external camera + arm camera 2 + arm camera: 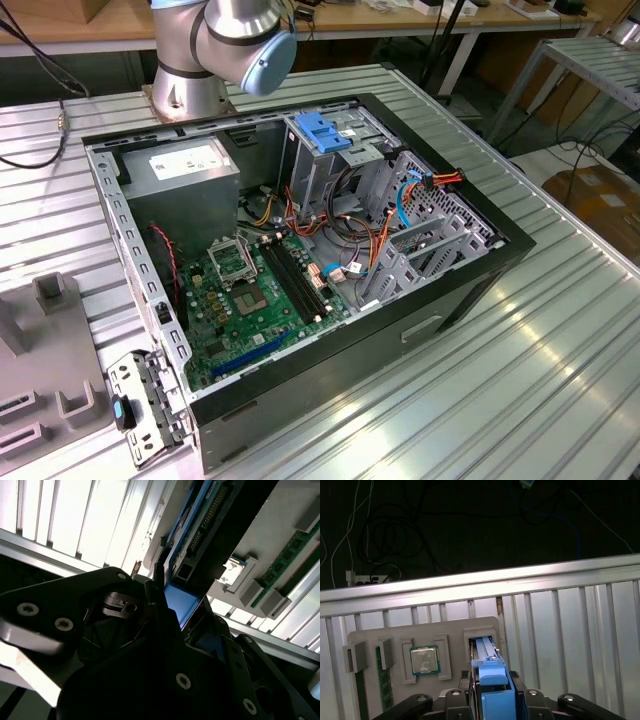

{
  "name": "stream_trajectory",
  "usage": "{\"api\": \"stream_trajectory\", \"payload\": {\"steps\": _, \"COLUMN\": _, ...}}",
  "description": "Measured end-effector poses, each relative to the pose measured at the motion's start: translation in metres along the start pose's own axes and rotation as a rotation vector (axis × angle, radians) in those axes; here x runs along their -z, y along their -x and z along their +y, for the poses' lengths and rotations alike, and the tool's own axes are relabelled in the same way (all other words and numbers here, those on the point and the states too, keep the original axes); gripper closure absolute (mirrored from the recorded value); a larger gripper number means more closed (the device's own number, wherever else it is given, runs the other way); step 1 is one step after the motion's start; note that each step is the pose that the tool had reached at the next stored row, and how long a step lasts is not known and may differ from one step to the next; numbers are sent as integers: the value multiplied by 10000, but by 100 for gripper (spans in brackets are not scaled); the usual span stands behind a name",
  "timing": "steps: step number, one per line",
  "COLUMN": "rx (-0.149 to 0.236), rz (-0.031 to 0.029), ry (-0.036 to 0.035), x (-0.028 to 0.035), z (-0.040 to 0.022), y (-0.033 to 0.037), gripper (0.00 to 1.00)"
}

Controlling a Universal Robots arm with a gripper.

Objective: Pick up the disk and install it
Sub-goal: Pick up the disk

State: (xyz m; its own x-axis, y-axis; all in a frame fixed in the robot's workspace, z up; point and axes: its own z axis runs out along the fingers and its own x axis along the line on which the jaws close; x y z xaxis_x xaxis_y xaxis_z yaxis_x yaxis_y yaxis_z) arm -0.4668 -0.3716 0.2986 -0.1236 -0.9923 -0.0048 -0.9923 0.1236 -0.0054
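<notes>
Claw | looked clenched on the disk's blue carrier end | disk stood on edge in a tray slot, near the CPU | we judged it stiff, fairly heavy and shock-sensitive; best held by the carrier sides, off the connector.

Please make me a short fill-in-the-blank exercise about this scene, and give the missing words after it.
1. The gripper is at the ___ plastic carrier of the disk.
2. In the grey holder, the processor chip lies between the disk and a green stick of ___.
3. In the exterior view, the computer case lies with its side ___.
Missing words: blue; memory; open.
</notes>
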Motion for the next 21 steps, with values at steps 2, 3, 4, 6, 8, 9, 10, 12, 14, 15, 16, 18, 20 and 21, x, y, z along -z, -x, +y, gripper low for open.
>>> {"api": "stream_trajectory", "payload": {"steps": 2, "rx": -1, "rz": 0, "ry": 0, "x": 0, "z": 0, "y": 0, "gripper": 62}}
{"api": "stream_trajectory", "payload": {"steps": 3, "rx": -1, "rz": 0, "ry": 1, "x": -1, "z": 0, "y": 0, "gripper": 62}}
{"api": "stream_trajectory", "payload": {"steps": 4, "rx": 0, "rz": 0, "ry": 0, "x": -1, "z": 0, "y": 0, "gripper": 62}}
{"api": "stream_trajectory", "payload": {"steps": 6, "rx": 0, "rz": 0, "ry": 1, "x": -1, "z": 0, "y": 0, "gripper": 62}}
{"api": "stream_trajectory", "payload": {"steps": 8, "rx": -1, "rz": 0, "ry": 0, "x": -1, "z": 0, "y": 0, "gripper": 62}}
{"api": "stream_trajectory", "payload": {"steps": 9, "rx": -1, "rz": 1, "ry": 0, "x": -2, "z": 0, "y": 0, "gripper": 62}}
{"api": "stream_trajectory", "payload": {"steps": 10, "rx": -1, "rz": 1, "ry": 1, "x": -2, "z": 0, "y": 0, "gripper": 62}}
{"api": "stream_trajectory", "payload": {"steps": 12, "rx": -1, "rz": 1, "ry": 0, "x": -2, "z": 0, "y": 0, "gripper": 62}}
{"api": "stream_trajectory", "payload": {"steps": 14, "rx": 153, "rz": 0, "ry": -1, "x": -3, "z": 0, "y": 0, "gripper": 62}}
{"api": "stream_trajectory", "payload": {"steps": 15, "rx": 422, "rz": -2, "ry": 2, "x": -3, "z": 1, "y": 0, "gripper": 62}}
{"api": "stream_trajectory", "payload": {"steps": 16, "rx": 587, "rz": -2, "ry": 3, "x": -3, "z": 0, "y": 0, "gripper": 62}}
{"api": "stream_trajectory", "payload": {"steps": 18, "rx": 901, "rz": -5, "ry": 3, "x": -5, "z": 0, "y": -1, "gripper": 62}}
{"api": "stream_trajectory", "payload": {"steps": 20, "rx": 1210, "rz": -6, "ry": 4, "x": -6, "z": 1, "y": -2, "gripper": 62}}
{"api": "stream_trajectory", "payload": {"steps": 21, "rx": 1246, "rz": -6, "ry": 5, "x": -5, "z": 1, "y": -3, "gripper": 62}}
